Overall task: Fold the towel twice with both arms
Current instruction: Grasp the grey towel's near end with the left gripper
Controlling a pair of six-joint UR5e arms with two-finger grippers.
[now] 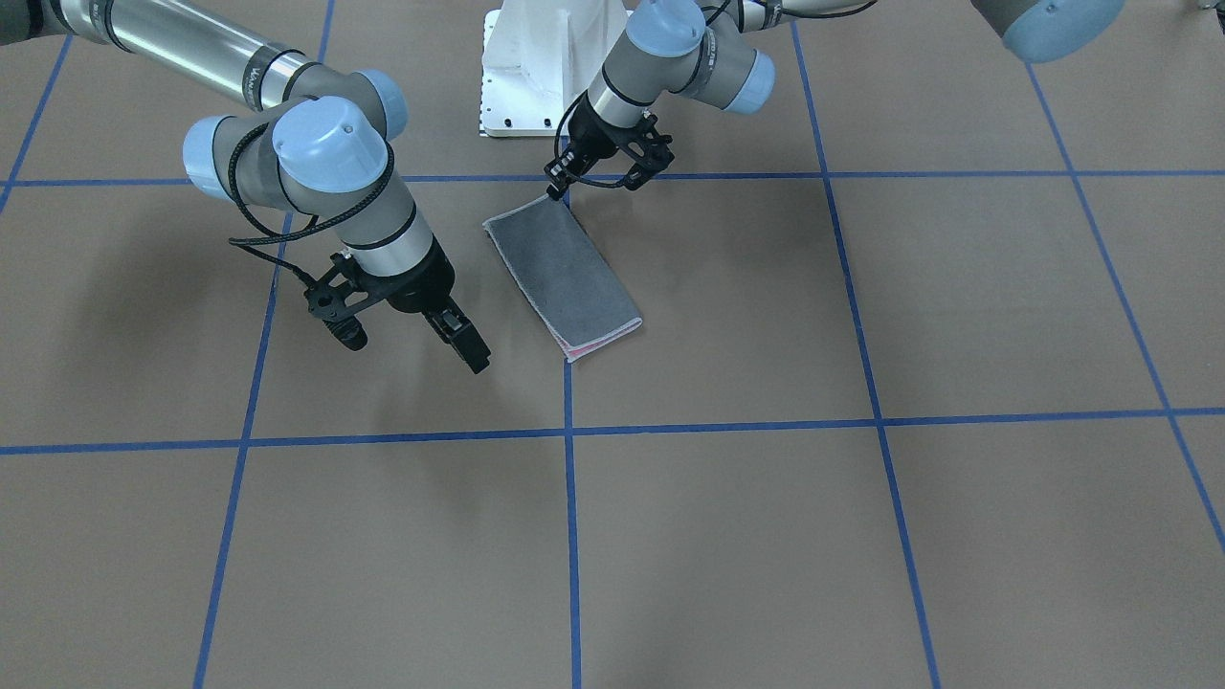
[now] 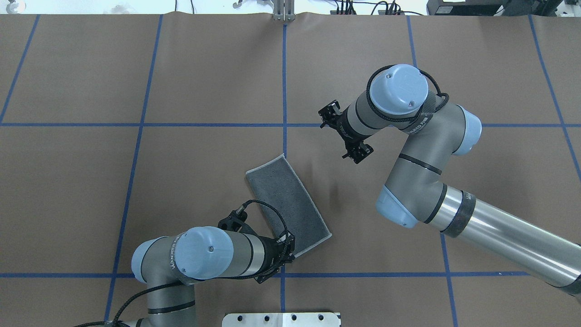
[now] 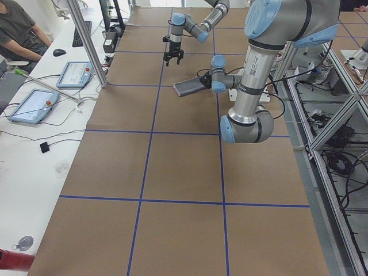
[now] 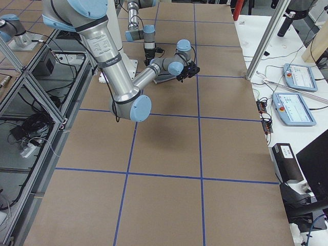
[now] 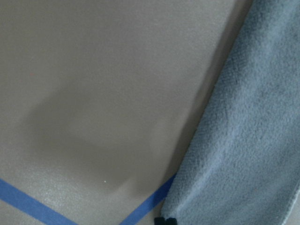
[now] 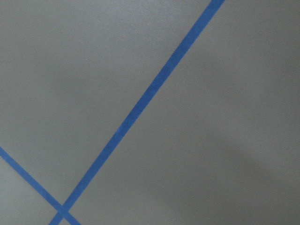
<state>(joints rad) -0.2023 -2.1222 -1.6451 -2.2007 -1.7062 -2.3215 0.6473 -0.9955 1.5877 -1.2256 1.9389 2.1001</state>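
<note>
The towel [image 1: 563, 277] lies flat near the table's middle, folded into a narrow rectangle, dark grey face up, with a pink edge showing at its far end [image 1: 598, 344]. It also shows in the overhead view [image 2: 288, 204]. My left gripper [image 1: 553, 193] is down at the towel's corner nearest the robot's base and looks shut on that corner. Its black fingertip [image 5: 164, 219] meets the cloth's end [image 5: 243, 140] in the left wrist view. My right gripper [image 1: 469, 349] hangs above bare table beside the towel, apart from it, and looks open and empty.
The white pedestal base [image 1: 536, 77] stands just behind the towel. Blue tape lines [image 1: 570, 536] grid the brown table. In the exterior left view a seated operator [image 3: 20, 29], tablets [image 3: 34, 105] and a metal post [image 3: 86, 46] stand along the table's far side.
</note>
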